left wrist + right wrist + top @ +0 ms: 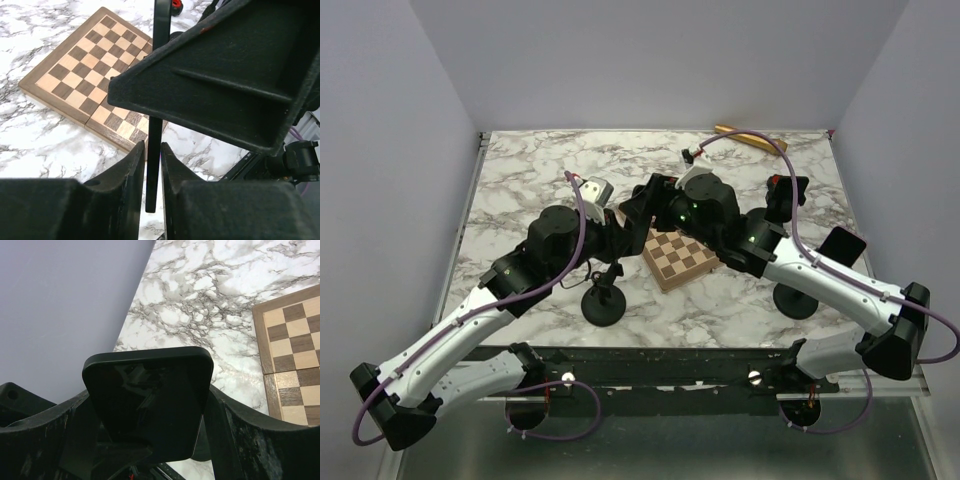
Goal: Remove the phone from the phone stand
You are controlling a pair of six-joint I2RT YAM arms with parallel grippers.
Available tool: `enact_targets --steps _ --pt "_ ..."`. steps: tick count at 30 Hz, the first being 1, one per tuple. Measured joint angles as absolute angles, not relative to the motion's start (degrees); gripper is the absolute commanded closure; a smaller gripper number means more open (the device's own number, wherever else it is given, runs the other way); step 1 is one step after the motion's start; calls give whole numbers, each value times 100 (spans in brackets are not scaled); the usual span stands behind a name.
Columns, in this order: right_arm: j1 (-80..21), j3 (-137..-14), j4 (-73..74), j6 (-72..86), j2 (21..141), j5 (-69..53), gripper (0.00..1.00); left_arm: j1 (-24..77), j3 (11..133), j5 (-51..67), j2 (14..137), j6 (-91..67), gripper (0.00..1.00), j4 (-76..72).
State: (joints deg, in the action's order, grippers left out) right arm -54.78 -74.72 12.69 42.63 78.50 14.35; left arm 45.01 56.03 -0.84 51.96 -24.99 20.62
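A black phone (150, 400) with a dark glossy screen stands between my right gripper's fingers; the right gripper (149, 392) is shut on its two side edges. In the top view the phone (638, 208) is mid-table, with the right gripper (658, 205) on it. The phone stand (603, 303) has a round black base near the front edge and a thin stem rising from it. My left gripper (613, 240) is shut on a thin black upright bar (156, 100), apparently the phone's edge, between its fingertips (152, 150). Where phone and stand meet is hidden.
An unfolded wooden chessboard (677, 258) lies just right of the stand, under the right arm. My white-grey wrist camera sits behind the left gripper. A second black stand (798, 298) with a dark plate (843, 243) is at the right. A wooden stick (750, 137) lies at the back edge.
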Motion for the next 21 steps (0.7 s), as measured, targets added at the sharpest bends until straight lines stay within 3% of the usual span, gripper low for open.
enact_targets --steps 1,3,6,8,10,21 --pt "-5478 -7452 1240 4265 7826 1420 99 4501 5603 -47 5196 -2493 80 2047" --pt "-5478 -7387 1164 4261 7776 1361 95 4501 5603 16 5181 -2475 100 1951" --pt "-5478 -7284 1057 4237 7706 1234 42 4499 5603 86 5140 -2401 100 1887" --pt "-5478 -7269 1031 4154 7664 1188 17 4493 5603 99 5137 -2370 100 1855" --pt "-5472 -7269 1033 4056 7629 1177 0 4484 5603 128 5140 -2340 100 1811" --pt "-5483 -7273 1457 3614 6877 1813 0 3741 5601 220 5144 -2554 100 1861"
